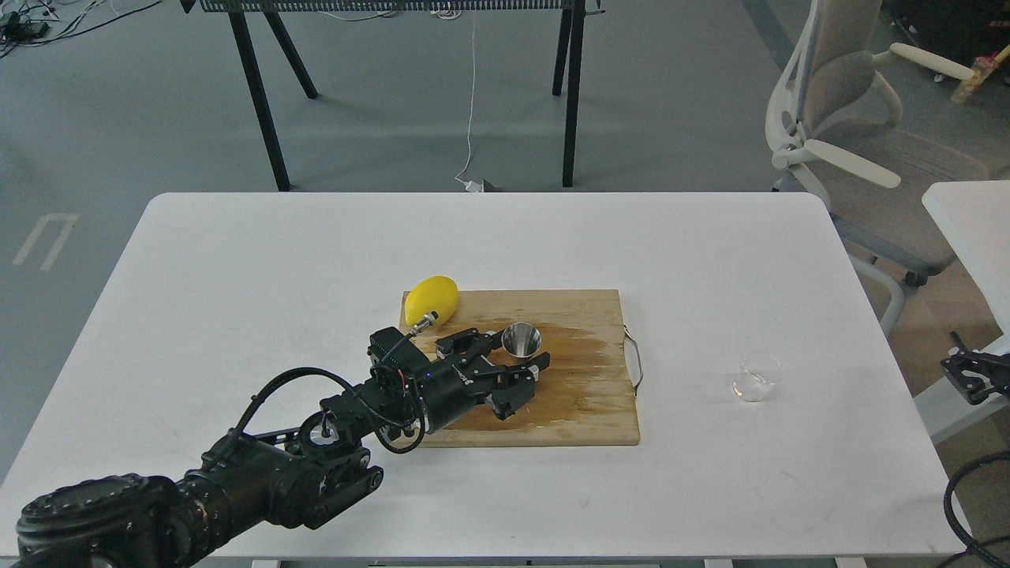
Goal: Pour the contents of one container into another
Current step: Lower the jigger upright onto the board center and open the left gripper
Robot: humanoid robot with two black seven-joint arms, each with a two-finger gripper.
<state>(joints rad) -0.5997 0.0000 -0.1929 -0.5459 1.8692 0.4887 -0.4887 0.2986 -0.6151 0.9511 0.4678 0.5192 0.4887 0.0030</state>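
I am in what looks like an office turned robot lab; the floor (pixel 118 150) is grey and bare, with a white marking on it at the left; cables (pixel 31 24) lie tangled in the far left corner, and a white cord (pixel 472 102) runs down to a plug block on the floor; a black-legged bench (pixel 394 6) stands beyond my white table (pixel 237 268); a pale swivel chair (pixel 848 134) on castors waits at the right, beside a second white desk (pixel 974 229); nothing here looks domestic.
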